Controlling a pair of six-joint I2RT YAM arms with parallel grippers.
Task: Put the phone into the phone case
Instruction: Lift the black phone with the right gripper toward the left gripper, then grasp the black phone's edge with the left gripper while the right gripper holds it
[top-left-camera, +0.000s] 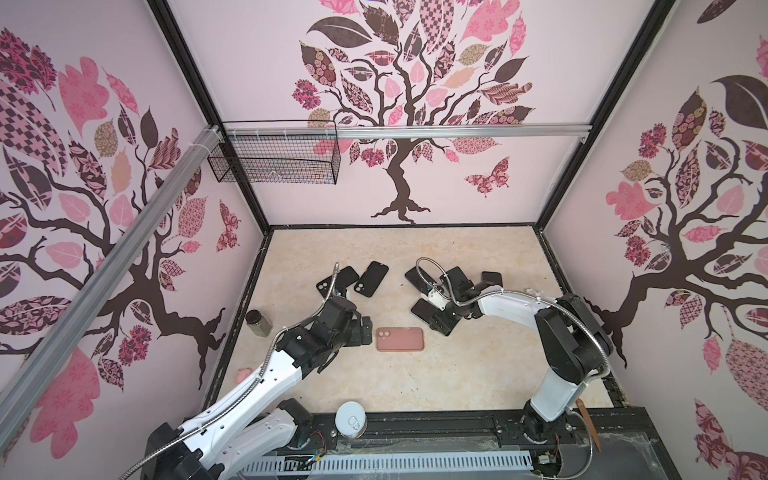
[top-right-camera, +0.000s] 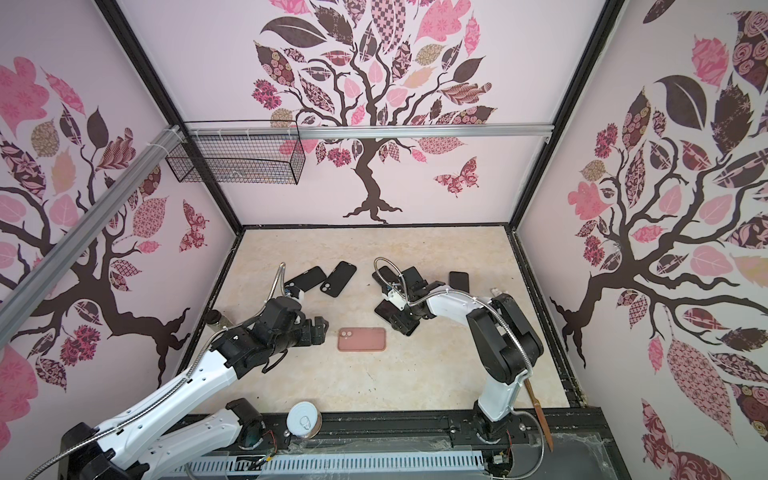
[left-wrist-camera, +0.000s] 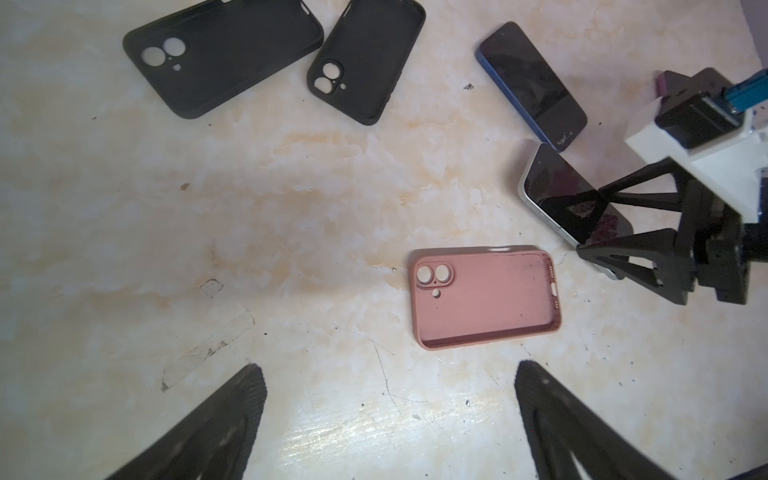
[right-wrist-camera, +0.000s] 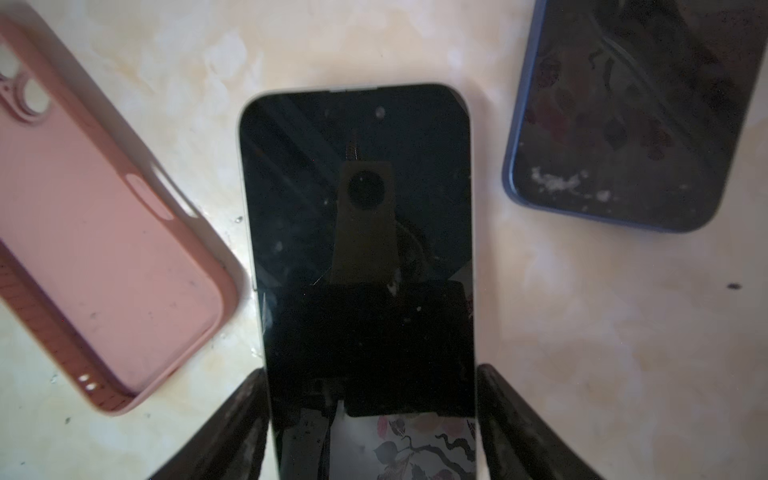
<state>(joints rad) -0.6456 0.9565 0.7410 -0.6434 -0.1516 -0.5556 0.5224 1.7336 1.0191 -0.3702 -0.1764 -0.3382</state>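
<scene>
The pink phone case (top-left-camera: 400, 339) (top-right-camera: 361, 339) lies open side up in the middle of the table, also in the left wrist view (left-wrist-camera: 484, 297) and the right wrist view (right-wrist-camera: 95, 249). Just right of it and further back is the phone (right-wrist-camera: 357, 208) (left-wrist-camera: 569, 195), dark screen up with a pale rim. My right gripper (right-wrist-camera: 372, 372) (top-left-camera: 432, 320) is shut on the phone's two long edges near one end. Whether the phone is off the table I cannot tell. My left gripper (left-wrist-camera: 388, 365) (top-left-camera: 365, 328) stands open and empty just left of the case.
Two black cases (top-left-camera: 338, 280) (top-left-camera: 371, 278) lie behind the left gripper. A blue-rimmed phone (left-wrist-camera: 532, 83) (right-wrist-camera: 631, 112) lies beyond the held one, and another dark phone (top-left-camera: 492, 278) at back right. A jar (top-left-camera: 258, 322) stands at the left edge, a can (top-left-camera: 351, 419) at the front.
</scene>
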